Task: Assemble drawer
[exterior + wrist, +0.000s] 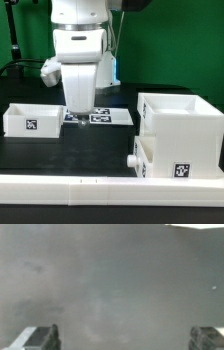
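You are seeing the gripper (79, 104) hanging low over the table (60, 150), well to the exterior view's left of the casing (185, 125). In the wrist view its fingers (44, 338) are standing wide apart and holding nothing, with only blurred grey showing between them. One tray (152, 157) is sitting partly inside the casing's lower opening, its knob (133, 160) sticking out toward the exterior view's left; the loose tray (30, 118) is lying well apart from the casing, beyond the gripper. The marker board (105, 117) is lying between the loose tray and the casing; the rail (90, 185) is running in front of the casing.
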`<act>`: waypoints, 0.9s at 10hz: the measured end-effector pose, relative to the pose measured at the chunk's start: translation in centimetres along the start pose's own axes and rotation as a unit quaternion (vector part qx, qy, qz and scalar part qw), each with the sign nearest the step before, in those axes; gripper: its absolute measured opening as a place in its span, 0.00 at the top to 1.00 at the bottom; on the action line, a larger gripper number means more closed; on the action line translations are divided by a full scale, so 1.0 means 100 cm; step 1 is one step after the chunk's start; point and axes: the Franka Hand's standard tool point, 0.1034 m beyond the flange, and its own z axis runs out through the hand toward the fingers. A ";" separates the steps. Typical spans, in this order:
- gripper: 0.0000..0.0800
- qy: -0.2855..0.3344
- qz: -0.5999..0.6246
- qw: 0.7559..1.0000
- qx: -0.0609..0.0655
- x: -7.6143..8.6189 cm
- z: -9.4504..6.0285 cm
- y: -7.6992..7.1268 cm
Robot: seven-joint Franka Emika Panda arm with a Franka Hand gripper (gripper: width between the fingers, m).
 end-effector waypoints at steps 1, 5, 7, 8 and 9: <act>0.19 0.000 0.000 1.000 0.001 0.000 0.001 0.000; 0.19 0.000 0.011 1.000 0.002 0.000 0.002 -0.001; 0.19 0.004 0.076 0.997 -0.013 -0.012 -0.001 -0.007; 0.19 0.007 0.150 0.988 -0.032 -0.023 -0.005 -0.018; 0.19 0.006 0.182 0.983 -0.035 -0.029 -0.004 -0.029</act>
